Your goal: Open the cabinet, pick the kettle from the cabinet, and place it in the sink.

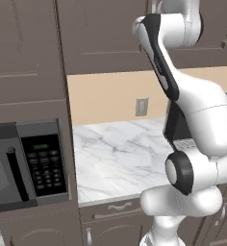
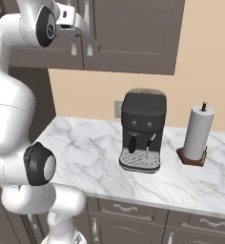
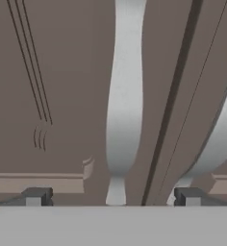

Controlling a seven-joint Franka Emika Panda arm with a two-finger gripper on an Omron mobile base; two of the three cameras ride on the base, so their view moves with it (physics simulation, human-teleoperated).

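The cabinet point(image 2: 128, 33) is hanging on the wall above the counter point(image 2: 100, 157), its doors sitting closed. A silver handle point(image 3: 125, 96) is standing between the spread fingertips point(image 3: 37, 196) of the gripper point(image 3: 113, 197), which is gaping wide and holding nothing. A coffee machine point(image 2: 142, 129) and paper towel roll point(image 2: 198, 133) are standing below.

The grey-brown panelled wall cabinet point(image 2: 128, 33) hangs above the bench's back edge, both doors shut. Its two long curved silver handles point(image 3: 124, 96) stand upright on either side of the dark centre seam.
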